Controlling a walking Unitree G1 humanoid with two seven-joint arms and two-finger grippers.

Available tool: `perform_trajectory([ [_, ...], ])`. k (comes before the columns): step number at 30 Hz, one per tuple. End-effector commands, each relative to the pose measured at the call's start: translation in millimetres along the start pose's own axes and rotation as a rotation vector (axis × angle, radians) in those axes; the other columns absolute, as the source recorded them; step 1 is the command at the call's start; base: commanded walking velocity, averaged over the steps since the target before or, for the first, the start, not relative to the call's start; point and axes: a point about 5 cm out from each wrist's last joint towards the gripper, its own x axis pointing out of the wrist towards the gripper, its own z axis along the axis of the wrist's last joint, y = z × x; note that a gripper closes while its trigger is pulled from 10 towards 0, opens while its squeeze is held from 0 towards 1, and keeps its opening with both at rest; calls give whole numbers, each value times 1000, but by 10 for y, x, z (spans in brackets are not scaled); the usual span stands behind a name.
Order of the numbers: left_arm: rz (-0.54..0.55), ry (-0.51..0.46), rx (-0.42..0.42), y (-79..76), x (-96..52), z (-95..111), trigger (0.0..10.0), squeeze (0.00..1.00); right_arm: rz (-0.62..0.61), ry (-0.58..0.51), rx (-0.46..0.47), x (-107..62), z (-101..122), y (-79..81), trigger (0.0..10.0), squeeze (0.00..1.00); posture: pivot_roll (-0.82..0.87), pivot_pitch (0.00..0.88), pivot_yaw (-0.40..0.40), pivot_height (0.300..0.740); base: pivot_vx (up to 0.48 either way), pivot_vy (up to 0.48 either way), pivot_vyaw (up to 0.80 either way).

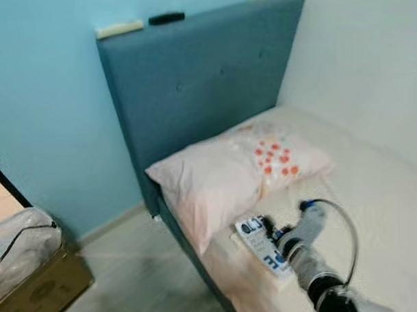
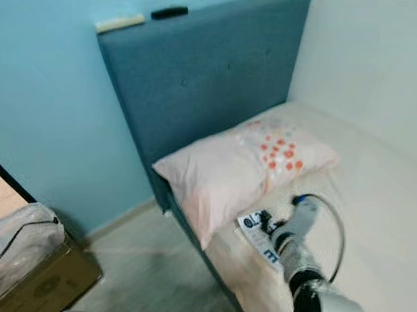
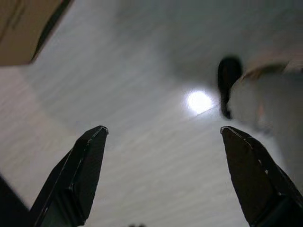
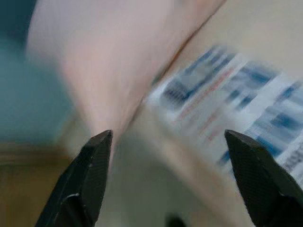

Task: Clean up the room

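Head views: bed [image 1: 374, 191] w/ cream sheet along white wall, blue headboard [image 1: 206, 81] at 12 o'clock. Two small items on headboard top edge, one pale [image 1: 120, 28], one black [image 1: 166, 18]; too small to identify. Pink pillow [image 1: 230, 176] w/ orange dots lying flat at head of bed, just below headboard. White-and-blue packet [image 1: 263, 244] flat on mattress near bed edge, at 6 o'clock from pillow, close to pillow's lower corner. Right arm [image 1: 315, 262] reaching in from 5 o'clock, its end over packet. Light blue wall [image 1: 49, 113] at 9 o'clock. Grey wood floor [image 1: 137, 275] beside bed. Cardboard box [image 1: 38, 292] at 8 o'clock, clear plastic wrap [image 1: 20, 245] and a black cord on top.

Left wrist view: left gripper [image 3: 163, 137] over pale floor, jaws wide apart, nothing between. Bright light spot on floor, dark blurred shape [image 3: 228, 80] beyond it; can't tell what. Brown box corner [image 3: 23, 28] at one edge.

Right wrist view: blurred. Right gripper [image 4: 168, 142] w/ jaws wide apart, holding nothing. Packet [image 4: 236, 109] w/ blue print just ahead of one fingertip, pillow [image 4: 109, 61] beside it, bed edge between the jaws.
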Motion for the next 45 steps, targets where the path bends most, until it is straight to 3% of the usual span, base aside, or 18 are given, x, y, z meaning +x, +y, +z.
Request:
perform_trajectory([
  [1, -4, 26, -38, -60, 6, -21, 10000, 0, 7, 164, -100, -85, -436, -40, 10000, 0, 26, 0, -25, 721, 0, 0, 0],
  [7, -8, 17, -35, -83, 18, 39, 10000, 0, -63, 256, -82, -189, -698, -176, 10000, 0, 16, 0, -27, 721, 0, 0, 0],
  [8, -13, 10, -43, -99, 26, 77, 10000, 0, -149, 301, -23, -278, -828, -335, 10000, 0, 20, 0, -38, 721, 0, 0, 0],
  [9, -13, 10, -44, -104, 28, 88, 10000, 0, -180, 312, 2, -310, -863, -392, 10000, 0, 20, 0, -38, 721, 0, 0, 0],
  [12, -8, 15, -49, -110, 32, 101, 10000, 0, -199, 327, -6, -340, -891, -447, 10000, 0, 24, 0, -47, 721, 0, 0, 0],
  [16, -1, 32, -62, -118, 36, 106, 10000, 0, -187, 361, -92, -371, -933, -484, 10000, 0, 24, 0, -55, 721, 0, 0, 0],
  [21, 6, 54, -74, -126, 40, 107, 10000, 0, -195, 384, -129, -400, -978, -511, 10000, 0, 18, 0, -60, 721, 0, 0, 0],
  [45, -23, 51, -55, -214, 53, 176, 10000, 0, -228, 398, -176, -403, -985, -521, 10000, 0, -9, 0, -83, 721, -262, 0, 0],
])
